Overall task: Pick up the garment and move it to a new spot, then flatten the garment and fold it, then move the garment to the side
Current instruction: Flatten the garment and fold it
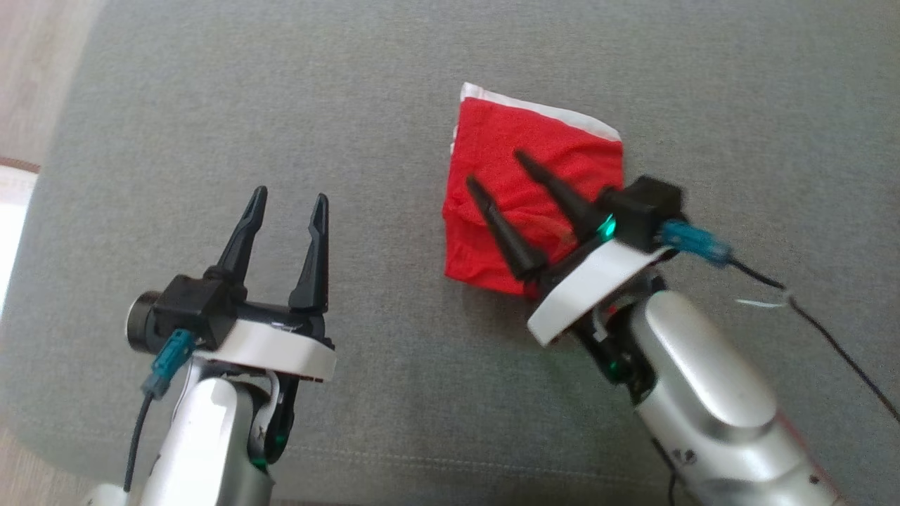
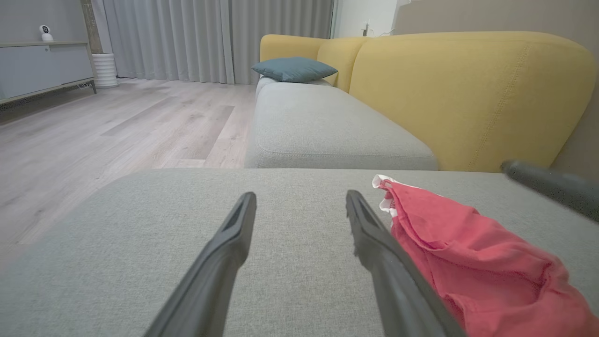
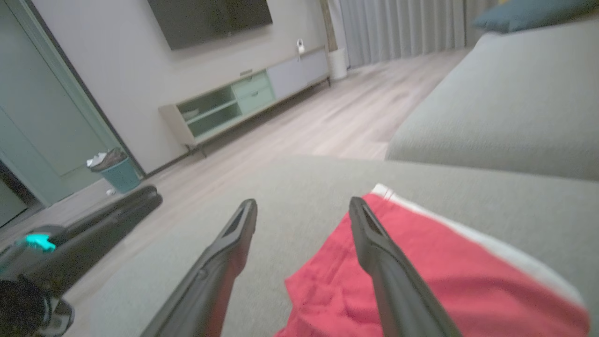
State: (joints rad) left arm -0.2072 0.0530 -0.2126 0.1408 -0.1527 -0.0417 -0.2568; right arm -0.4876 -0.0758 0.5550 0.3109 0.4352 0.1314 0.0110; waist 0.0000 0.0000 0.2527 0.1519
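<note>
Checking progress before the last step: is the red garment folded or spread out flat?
Folded. The red garment lies as a compact layered block on the grey cushion, white band along one edge.

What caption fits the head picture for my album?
Right gripper open over the folded red garment on a grey cushion; left gripper open.

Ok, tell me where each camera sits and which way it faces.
Head view: on the head, looking down on the grey fabric seat cushion and folded red cloth garment; the open left gripper and open right gripper show, the right over the garment.
Left wrist view: low, facing along the cushion toward the yellow sofa back; its own fingers show.
Right wrist view: low over the garment, facing the long low media cabinet; its own fingers show, the left gripper lower left.
Shared: all three show the garment.
</note>
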